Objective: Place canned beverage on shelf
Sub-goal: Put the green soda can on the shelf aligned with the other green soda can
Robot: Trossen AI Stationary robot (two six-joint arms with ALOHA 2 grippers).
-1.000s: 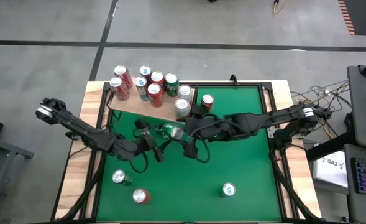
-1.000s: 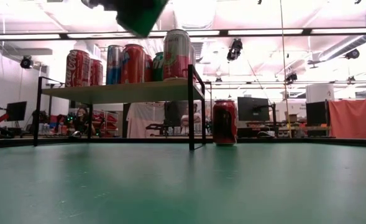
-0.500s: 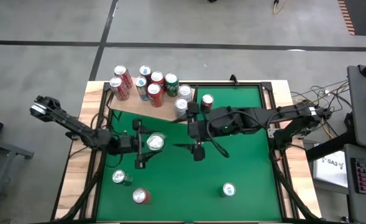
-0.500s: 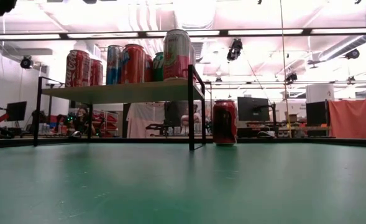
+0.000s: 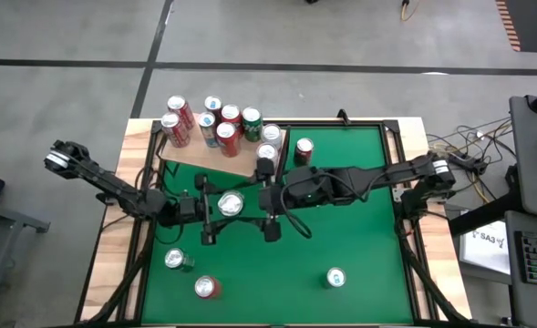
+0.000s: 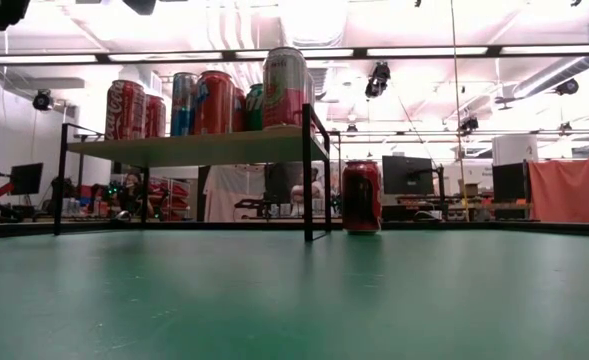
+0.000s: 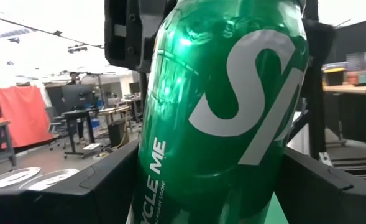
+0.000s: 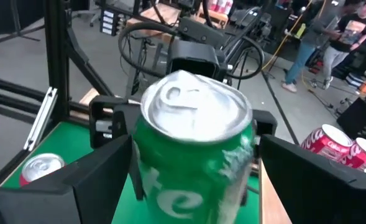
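Observation:
A green can (image 5: pixel 230 205) stands upright in the air over the middle of the green table, silver top up. My left gripper (image 5: pixel 219 210) comes in from the table's left and is shut on the can. My right gripper (image 5: pixel 254 202) comes in from the right and is open, with one finger on either side of the can (image 8: pixel 192 155); I see no touch. The shelf (image 5: pixel 204 157), a pale wood board at the far left, bears several cans and stands on dark legs (image 6: pixel 307 180). My left gripper pinches the green can's side wall (image 7: pixel 146 186) between its two fingers, low on the can's body. The fingers lie about level and come from the table's left. The can stands upright in the hold, lifted clear of the table.
A red can (image 5: pixel 303 148) stands on the table just right of the shelf. Three more cans stand near the front: one silver-topped (image 5: pixel 175 260), one red (image 5: pixel 206 288), one at the right (image 5: pixel 335 277). The green felt between the shelf and the front cans is free.
My left gripper has turned its wrist and drawn toward the table's left. The green can has gone from tipped on its side to upright and has left the top of the low view. My right gripper let go of the can, backed off and then came left to flank the can.

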